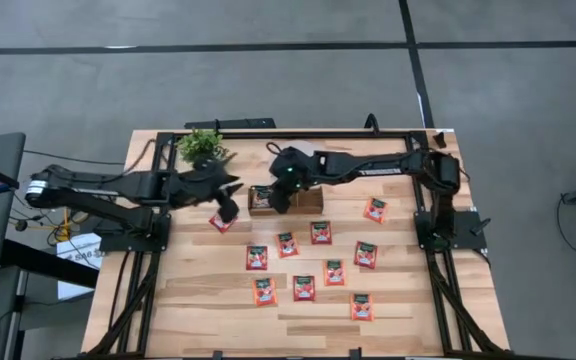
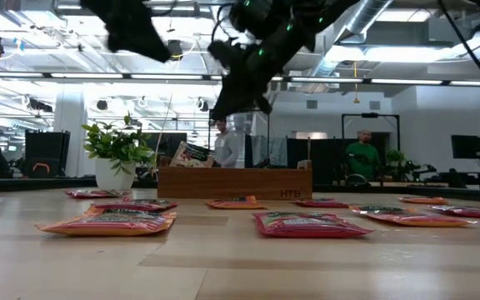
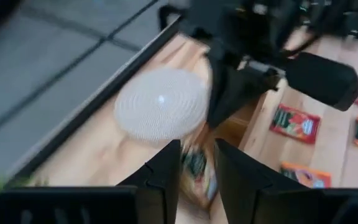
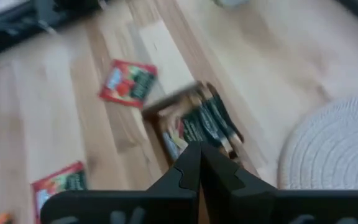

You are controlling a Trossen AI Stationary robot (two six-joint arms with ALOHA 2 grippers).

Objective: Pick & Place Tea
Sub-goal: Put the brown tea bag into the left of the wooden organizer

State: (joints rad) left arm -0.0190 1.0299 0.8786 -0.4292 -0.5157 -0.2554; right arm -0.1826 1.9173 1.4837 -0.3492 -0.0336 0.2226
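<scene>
- Over the table's middle, in my high view, both claws meet at the wooden tray (image 1: 286, 199): the left gripper (image 1: 228, 210) sits at its nine o'clock side, the right gripper (image 1: 281, 197) over its middle.
- From above I count about ten red tea sachets (image 1: 304, 287) spread flat from four to seven o'clock of the tray, one more (image 1: 221, 223) just beside the left claw; the right arm hides the tray's middle.
- My left wrist camera adds what the top view lacks: its fingers (image 3: 166, 171) stand partly apart, a blurred sachet (image 3: 197, 171) between them. I cannot tell if they pinch it.
- My right wrist camera shows fingers (image 4: 191, 167) pressed together, empty, above sachets standing in the tray (image 4: 194, 124).
- The wrist cameras show the white disc (image 3: 161, 103); the right arm covers part of it from above.
- At table height, a potted plant (image 2: 117, 150) stands at the tray's nine o'clock, and people stand beyond.
</scene>
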